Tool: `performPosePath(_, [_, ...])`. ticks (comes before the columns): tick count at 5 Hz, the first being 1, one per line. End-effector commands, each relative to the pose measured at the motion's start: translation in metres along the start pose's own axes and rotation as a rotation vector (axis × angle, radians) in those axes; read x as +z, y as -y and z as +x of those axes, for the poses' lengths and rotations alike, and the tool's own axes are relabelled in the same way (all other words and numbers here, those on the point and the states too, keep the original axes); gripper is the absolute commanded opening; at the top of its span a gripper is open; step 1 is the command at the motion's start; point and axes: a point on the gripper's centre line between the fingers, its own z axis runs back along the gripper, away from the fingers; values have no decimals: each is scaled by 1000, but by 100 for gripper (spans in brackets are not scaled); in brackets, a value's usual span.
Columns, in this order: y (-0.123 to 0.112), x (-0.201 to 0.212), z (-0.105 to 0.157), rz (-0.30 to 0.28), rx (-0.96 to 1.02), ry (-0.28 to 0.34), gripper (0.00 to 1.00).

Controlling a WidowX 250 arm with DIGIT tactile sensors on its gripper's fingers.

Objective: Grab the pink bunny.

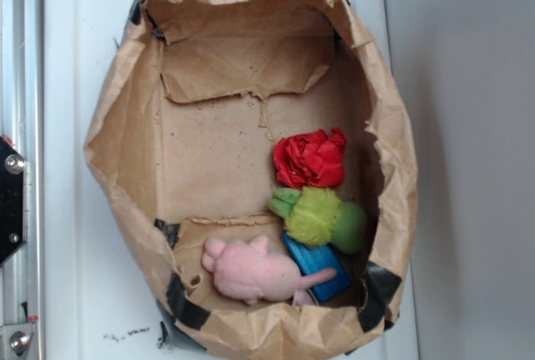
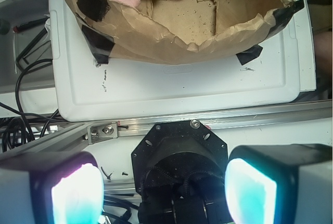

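Pink bunny (image 1: pixel 255 272) is lying on its side at the near end of the brown paper bag (image 1: pixel 117 126), its long axis running roughly crosswise to the bag, head toward the left wall and thin limb trailing toward the right in the exterior view. Its rear is resting against a blue object (image 1: pixel 322 268), which is partly tucked under the lime-green plush toy (image 1: pixel 322 218); the red fabric flower (image 1: pixel 311 159) is sitting just beyond that toy, touching it. The bag is standing on a white tray (image 2: pixel 171 89). In the wrist view the bunny is appearing only as a pink patch at the upper left edge, behind the bag's taped rim. The gripper (image 2: pixel 164 187) is sitting outside the bag, behind an aluminium rail (image 2: pixel 218 120), with both pads (image 2: pixel 75 195) spread wide and nothing between them. Judged from this, the coming move is calling for travel forward and leftward over the rim, then descent across the bunny's narrow width.
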Motion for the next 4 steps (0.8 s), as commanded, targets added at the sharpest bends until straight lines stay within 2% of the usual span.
performPosePath(1, [0, 0, 0, 0, 0, 0, 100])
performPosePath(3, [-17, -9, 85, 31, 69, 132, 100])
performPosePath(4, [-29, -29, 108, 53, 56, 164, 100])
